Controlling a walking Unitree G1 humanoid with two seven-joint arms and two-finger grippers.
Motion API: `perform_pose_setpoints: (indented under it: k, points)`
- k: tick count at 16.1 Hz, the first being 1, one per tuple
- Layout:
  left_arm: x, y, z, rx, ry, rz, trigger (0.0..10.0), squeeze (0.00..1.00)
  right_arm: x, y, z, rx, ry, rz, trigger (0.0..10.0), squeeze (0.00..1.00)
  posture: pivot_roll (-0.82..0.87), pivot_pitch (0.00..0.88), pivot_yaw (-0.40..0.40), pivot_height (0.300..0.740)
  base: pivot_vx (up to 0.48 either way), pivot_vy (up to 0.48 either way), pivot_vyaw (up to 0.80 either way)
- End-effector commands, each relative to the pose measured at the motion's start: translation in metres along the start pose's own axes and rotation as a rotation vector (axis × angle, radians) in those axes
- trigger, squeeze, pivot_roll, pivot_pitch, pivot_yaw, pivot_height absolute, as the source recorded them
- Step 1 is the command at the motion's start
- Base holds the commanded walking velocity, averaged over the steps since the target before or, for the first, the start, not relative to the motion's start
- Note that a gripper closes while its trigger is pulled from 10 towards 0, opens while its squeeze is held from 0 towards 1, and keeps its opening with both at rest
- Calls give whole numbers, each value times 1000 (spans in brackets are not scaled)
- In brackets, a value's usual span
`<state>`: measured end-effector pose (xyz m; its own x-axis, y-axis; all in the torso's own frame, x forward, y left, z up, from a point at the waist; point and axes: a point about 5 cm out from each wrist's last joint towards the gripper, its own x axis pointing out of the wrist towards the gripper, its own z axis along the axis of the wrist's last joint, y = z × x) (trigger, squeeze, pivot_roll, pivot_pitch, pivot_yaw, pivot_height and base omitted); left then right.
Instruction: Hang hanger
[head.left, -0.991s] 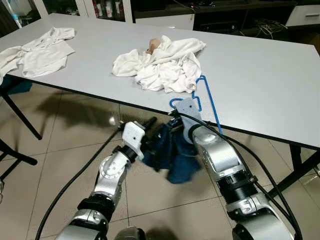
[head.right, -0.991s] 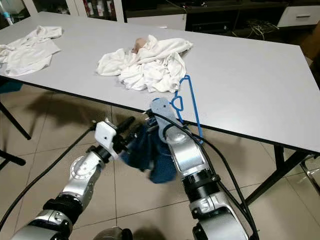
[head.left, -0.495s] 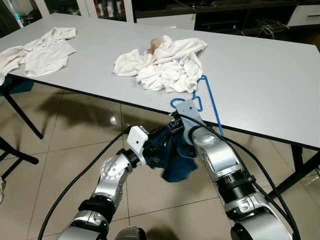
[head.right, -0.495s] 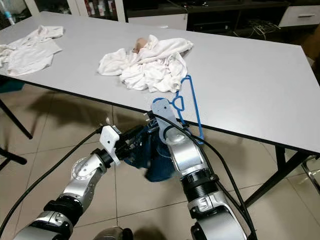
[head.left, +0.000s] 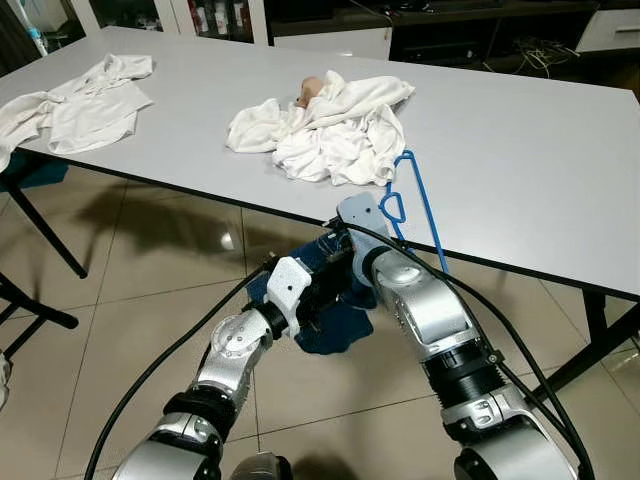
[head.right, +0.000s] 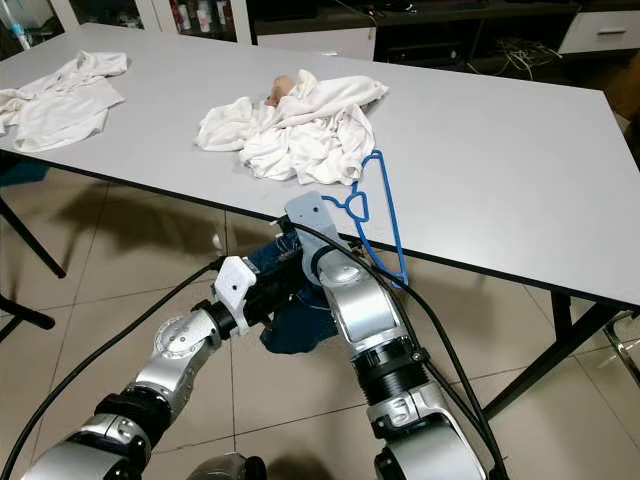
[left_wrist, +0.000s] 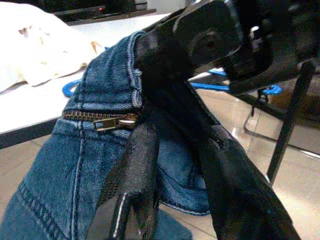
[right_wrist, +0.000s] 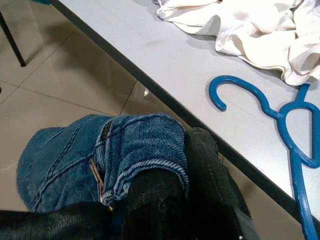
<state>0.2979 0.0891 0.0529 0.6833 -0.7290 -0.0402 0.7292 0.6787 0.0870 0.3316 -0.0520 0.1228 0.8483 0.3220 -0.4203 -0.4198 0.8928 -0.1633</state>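
Observation:
A blue plastic hanger (head.left: 418, 208) lies flat on the grey table (head.left: 520, 170) at its near edge, hook pointing left. Just below that edge hangs a pair of blue jeans (head.left: 330, 330). My right gripper (head.left: 337, 252) is shut on the jeans' waistband (right_wrist: 145, 145), with the hanger (right_wrist: 280, 120) on the tabletop close beyond it. From the left, my left gripper (head.left: 322, 298) reaches into the denim. Its two black fingers (left_wrist: 137, 170) stand apart, with the zipper area of the jeans (left_wrist: 95, 120) to the left of them.
A pile of white clothes (head.left: 325, 125) sits mid-table just behind the hanger. Another white shirt (head.left: 85, 100) lies at the far left. A black table leg (head.left: 45, 235) stands on the tiled floor at left, another at right (head.left: 590, 340). Cabinets line the back.
My left gripper has moved right and down until its fingers reach into the jeans. The right arm has barely moved.

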Motion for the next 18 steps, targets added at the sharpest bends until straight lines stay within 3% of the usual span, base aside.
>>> perform_pose_setpoints:
  k: [1,4,7,12,14,17,18]
  points:
    - [-3,3,-4,15,29,15,10000,133,-3,-6,21,-6,-80,-11,10000,0,-14,0,81,740,0,0,0]
    - [-11,11,-8,47,64,61,10000,129,-3,-14,12,6,-53,-25,10000,0,-5,0,80,740,0,0,0]
    - [-21,17,-20,93,168,105,10000,125,-6,-25,10,39,-53,-16,10000,0,-5,0,79,740,0,0,0]
    - [-23,19,-23,121,198,128,10000,125,-14,-30,10,69,-85,51,10000,0,-11,0,78,740,0,0,0]
    - [-20,20,-19,134,181,134,10000,129,-13,-31,12,57,-71,17,10000,0,-17,0,79,740,0,0,0]
    - [-12,13,-3,119,35,85,10000,220,-10,-30,13,64,-63,-37,10000,0,-18,0,78,740,0,0,0]
    - [-11,10,-1,105,-4,72,10000,1000,-8,-31,14,77,-68,-70,10000,0,-16,0,77,740,0,0,0]
